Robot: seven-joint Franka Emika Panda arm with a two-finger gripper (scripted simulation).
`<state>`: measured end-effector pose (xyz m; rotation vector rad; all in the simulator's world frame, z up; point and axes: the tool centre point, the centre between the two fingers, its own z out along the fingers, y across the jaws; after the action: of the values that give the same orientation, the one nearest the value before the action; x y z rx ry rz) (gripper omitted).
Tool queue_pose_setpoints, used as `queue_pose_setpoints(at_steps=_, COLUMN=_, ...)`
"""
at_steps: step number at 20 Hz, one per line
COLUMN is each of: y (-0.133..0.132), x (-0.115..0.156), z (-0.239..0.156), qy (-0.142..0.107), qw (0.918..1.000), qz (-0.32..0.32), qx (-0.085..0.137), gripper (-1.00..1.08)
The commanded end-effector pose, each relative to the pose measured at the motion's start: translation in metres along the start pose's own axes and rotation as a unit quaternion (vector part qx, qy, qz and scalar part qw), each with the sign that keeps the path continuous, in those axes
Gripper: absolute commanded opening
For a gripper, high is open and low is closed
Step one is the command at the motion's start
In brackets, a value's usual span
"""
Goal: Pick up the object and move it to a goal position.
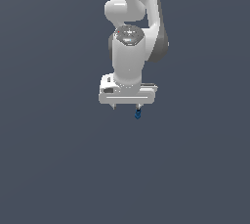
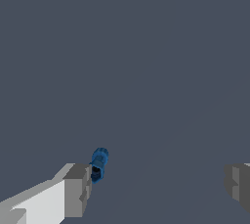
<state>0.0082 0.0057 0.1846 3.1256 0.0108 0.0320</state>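
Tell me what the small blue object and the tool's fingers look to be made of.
Blue object: looks like glossy hard plastic or painted metal, going by lighter blue highlights on dark blue and a blocky shape; being a render, this stays a guess.
Tool fingers: matte grey, flat-shaded blocks with no shine, perhaps rubber or anodised metal pads. The body behind them is smooth white, like moulded plastic.

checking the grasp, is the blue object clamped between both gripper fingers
No: in the wrist view the blue object sits beside one finger, while the other finger stands far off, with the gripper open.
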Motion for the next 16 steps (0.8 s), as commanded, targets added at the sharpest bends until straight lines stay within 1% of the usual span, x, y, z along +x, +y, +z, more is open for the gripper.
queue_pose_setpoints(at_steps=1, y=0.0, x=0.0, z=0.0, qy=0.0, qw=1.0, qz=0.0, qx=0.0, gripper=1.0)
queue_pose_setpoints(at_steps=4, y=0.007, x=-0.002, z=0.004, qy=-0.002, qw=1.0, qz=0.007, qx=0.0, gripper=1.0)
queue_pose_setpoints(at_steps=8, y=0.03, x=-0.007, z=0.015, qy=-0.009, qw=0.9995, qz=0.029, qx=-0.001, gripper=1.0)
queue_pose_setpoints(at_steps=10, y=0.036, x=-0.008, z=0.016, qy=-0.011, qw=0.9994, qz=0.033, qx=-0.001, gripper=1.0)
queue_pose_setpoints(at_steps=16, y=0.029, x=-0.01, z=0.019, qy=-0.01, qw=0.9994, qz=0.034, qx=-0.001, gripper=1.0)
